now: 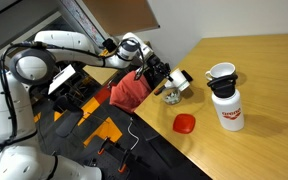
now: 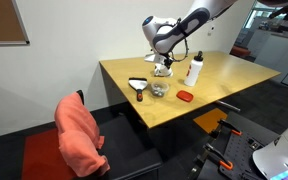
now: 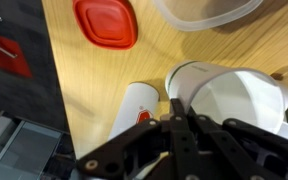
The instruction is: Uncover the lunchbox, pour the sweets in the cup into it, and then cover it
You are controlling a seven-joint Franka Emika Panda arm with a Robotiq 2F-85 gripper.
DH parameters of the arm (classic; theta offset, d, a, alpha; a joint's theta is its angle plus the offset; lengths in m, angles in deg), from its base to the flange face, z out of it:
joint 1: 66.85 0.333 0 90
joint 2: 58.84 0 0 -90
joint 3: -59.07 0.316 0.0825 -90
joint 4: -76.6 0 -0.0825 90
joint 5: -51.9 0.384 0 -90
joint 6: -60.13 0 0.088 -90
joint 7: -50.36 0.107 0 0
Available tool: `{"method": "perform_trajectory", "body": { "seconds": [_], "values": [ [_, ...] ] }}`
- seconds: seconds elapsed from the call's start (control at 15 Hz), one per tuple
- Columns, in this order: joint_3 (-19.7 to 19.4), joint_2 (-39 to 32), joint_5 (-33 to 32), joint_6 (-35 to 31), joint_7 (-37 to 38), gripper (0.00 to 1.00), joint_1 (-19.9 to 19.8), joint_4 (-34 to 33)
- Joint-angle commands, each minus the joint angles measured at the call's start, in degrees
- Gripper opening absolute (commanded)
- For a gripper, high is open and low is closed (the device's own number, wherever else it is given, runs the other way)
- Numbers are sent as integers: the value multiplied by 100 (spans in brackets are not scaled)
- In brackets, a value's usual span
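Currently the gripper [image 1: 169,78] hangs above the desk, near the edge where a chair draped with a pink cloth [image 1: 129,90] stands. Its fingers are closed on the cup [image 1: 181,81], which is clear of the wood and tipped over at a slant. Right beneath the cup sits the lunchbox [image 1: 172,97], uncovered, a little way in from that same edge and not far from the desk corner.

Its red lid [image 1: 184,123] lies flat on the desk, apart from the box and close to the neighbouring edge, round the corner from the chair. A tall white flask [image 1: 228,108] with red lettering stands upright farther in, toward the middle of the desk. A white mug [image 1: 221,72] with a pale inside shows at its top (whether on it or just behind it, I cannot tell).

From the wrist view the lid sits at the upper left and the flask lies just beyond the dark fingers [image 3: 180,128]. Pale white shapes crowd the right side, too close to separate. The sweets show as small silvery pieces inside the lunchbox in the outside views.
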Motion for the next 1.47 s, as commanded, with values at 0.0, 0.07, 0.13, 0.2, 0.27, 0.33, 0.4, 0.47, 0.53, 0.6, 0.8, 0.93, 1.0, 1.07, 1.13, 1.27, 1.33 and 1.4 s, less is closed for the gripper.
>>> {"method": "perform_trajectory", "body": {
  "seconds": [0.0, 0.07, 0.13, 0.2, 0.27, 0.33, 0.4, 0.47, 0.53, 0.6, 0.8, 0.93, 1.0, 1.07, 1.13, 1.27, 1.33, 1.4],
  "values": [
    [-176, 583, 399, -1137, -98, 1, -34, 905],
    [-265, 606, 480, -1350, -98, 1, -8, 993],
    [-350, 605, 562, -1527, -100, 1, 8, 1048],
    [-429, 609, 643, -1661, -112, 1, 25, 1099],
    [-507, 632, 740, -1742, -113, 1, 48, 1152],
    [-593, 651, 784, -1778, -101, 1, 97, 1196],
    [-675, 347, 780, -1617, -111, 1, 203, 857],
    [-728, 341, 802, -1627, -109, 3, 220, 869],
    [-755, 330, 807, -1625, -106, 3, 233, 868],
    [-763, 320, 810, -1624, -105, 3, 245, 868],
    [-648, 227, 1310, -1525, -295, 1, 109, 655],
    [-650, 7, 1925, -1382, -349, 1, -28, 251],
    [-664, -97, 2206, -1366, -411, 1, -103, 76],
    [-723, -215, 2421, -1376, -378, 1, -148, -101],
    [-791, -343, 2607, -1384, -323, 1, -177, -278],
    [-873, -611, 2953, -1408, -258, 1, -296, -624],
    [-906, -771, 3111, -1399, -224, 1, -350, -819],
    [-914, -926, 3271, -1365, -210, 1, -408, -1005]
  ]
}}
